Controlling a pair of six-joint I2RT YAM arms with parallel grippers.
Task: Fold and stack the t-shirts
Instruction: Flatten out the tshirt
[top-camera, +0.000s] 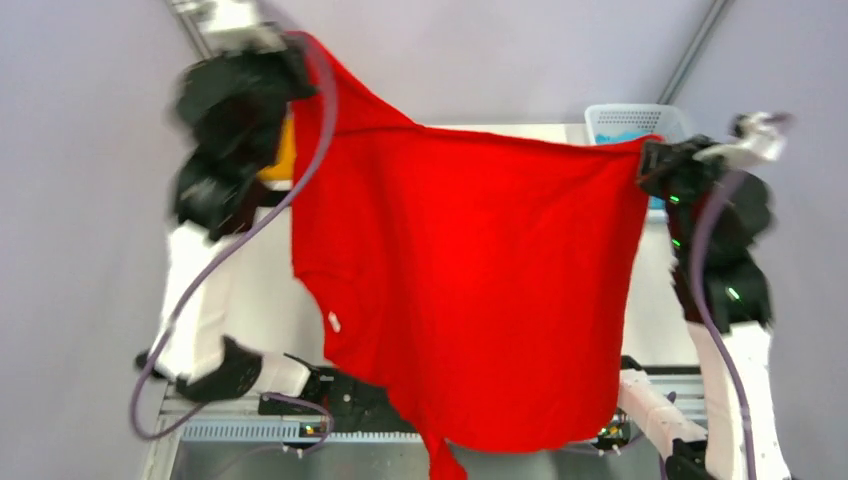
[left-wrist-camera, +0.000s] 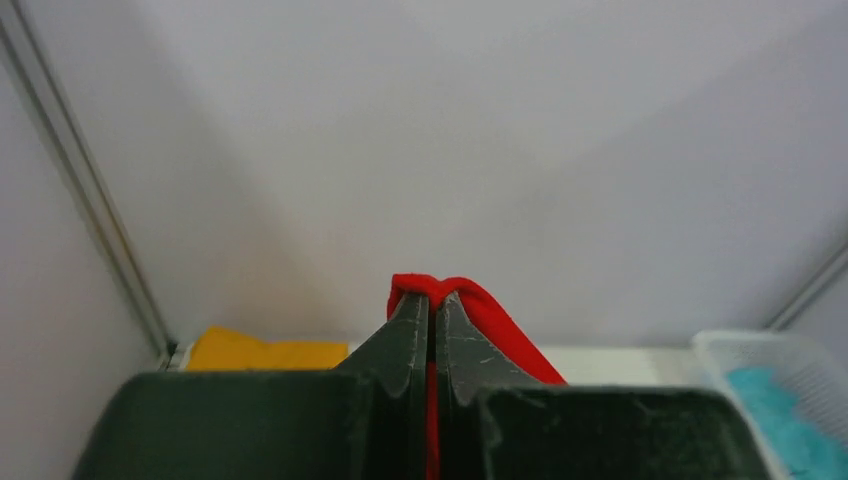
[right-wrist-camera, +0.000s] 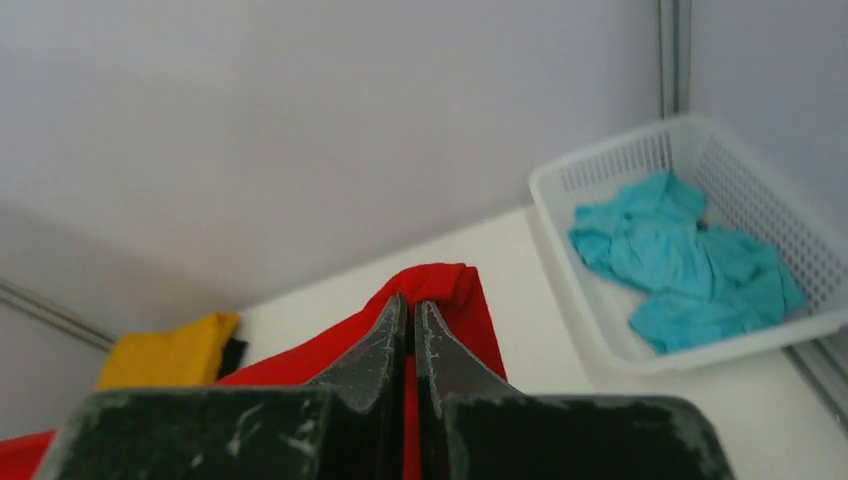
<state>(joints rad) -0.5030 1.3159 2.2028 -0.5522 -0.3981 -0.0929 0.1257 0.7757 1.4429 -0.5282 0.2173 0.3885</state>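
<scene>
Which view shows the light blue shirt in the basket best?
Right wrist: the light blue shirt lies crumpled, fully visible in the basket. Left wrist catches only a corner at the frame edge; top external shows just a sliver behind the red shirt.

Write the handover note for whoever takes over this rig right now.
Left gripper and right gripper are each shut on an end of the red t-shirt's top edge. It hangs spread between them above the table.
Done: orange-yellow t-shirt lies folded at the far left.
To do: lay the red one down, fold and stack it. Then take the light blue t-shirt, crumpled in the basket. White and black shirts are not clearly seen.
</scene>
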